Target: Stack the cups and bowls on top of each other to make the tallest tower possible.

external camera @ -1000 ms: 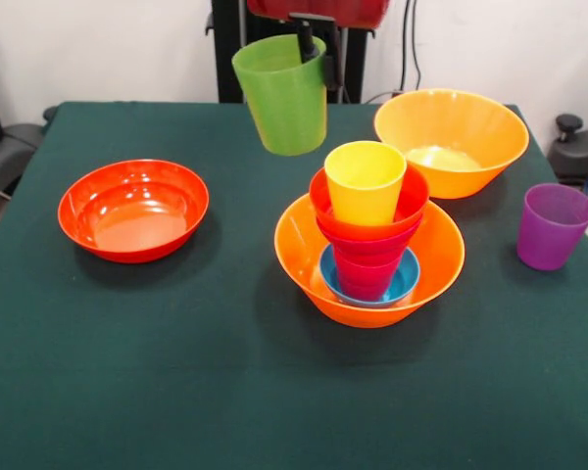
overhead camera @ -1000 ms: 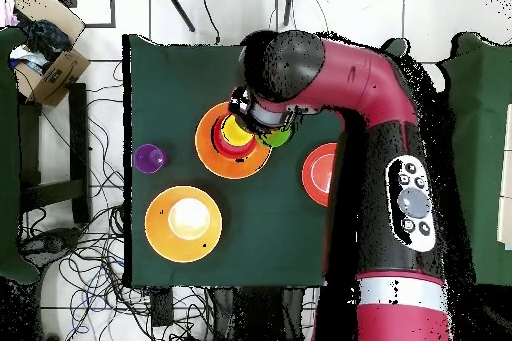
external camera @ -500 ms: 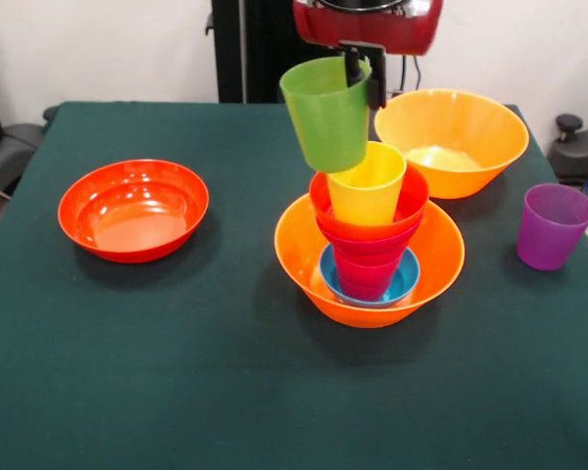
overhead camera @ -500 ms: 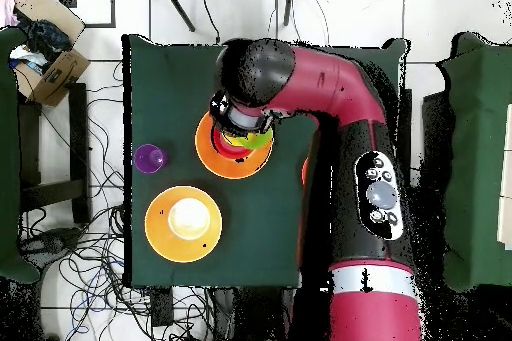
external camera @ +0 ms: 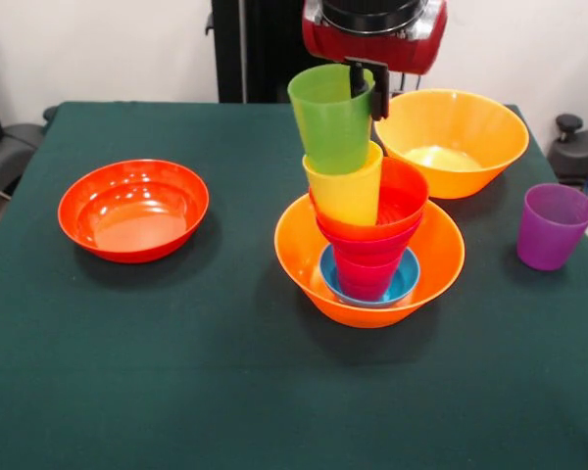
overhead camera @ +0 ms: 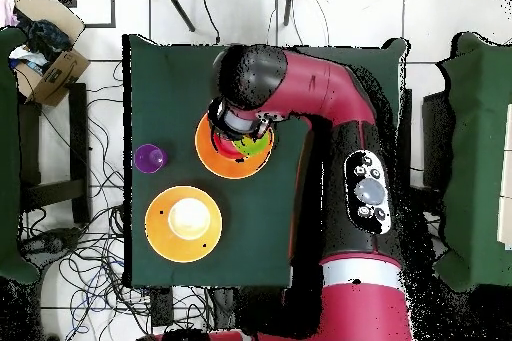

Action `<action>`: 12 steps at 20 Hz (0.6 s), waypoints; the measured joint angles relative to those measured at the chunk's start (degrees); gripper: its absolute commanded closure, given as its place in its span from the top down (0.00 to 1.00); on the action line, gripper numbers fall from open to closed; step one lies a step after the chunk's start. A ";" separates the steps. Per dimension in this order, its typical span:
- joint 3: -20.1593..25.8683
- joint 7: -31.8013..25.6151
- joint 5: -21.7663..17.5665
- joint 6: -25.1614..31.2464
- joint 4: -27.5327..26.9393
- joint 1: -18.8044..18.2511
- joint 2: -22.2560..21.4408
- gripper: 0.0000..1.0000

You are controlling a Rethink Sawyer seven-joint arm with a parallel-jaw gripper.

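Hiding behind arm [overhead camera: 330, 87]: perhaps shallow bowl

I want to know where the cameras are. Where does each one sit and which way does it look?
Front view: sits across the table from the robot, looking over the table at the tower; only the arm's red end and the tool holding the green cup show.
Overhead view: sits above the table, looking straight down; most of the red arm shows, covering the red bowl.
Both show the tower, the purple cup and the empty orange bowl.
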 measured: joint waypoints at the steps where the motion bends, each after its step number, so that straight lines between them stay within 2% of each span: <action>1: -0.19 0.27 0.41 0.00 0.06 0.07 0.26 0.00; 7: -0.60 0.41 1.58 -0.42 0.92 0.41 0.53 0.00; 12: -0.61 0.41 2.89 -2.93 2.33 0.81 0.53 0.00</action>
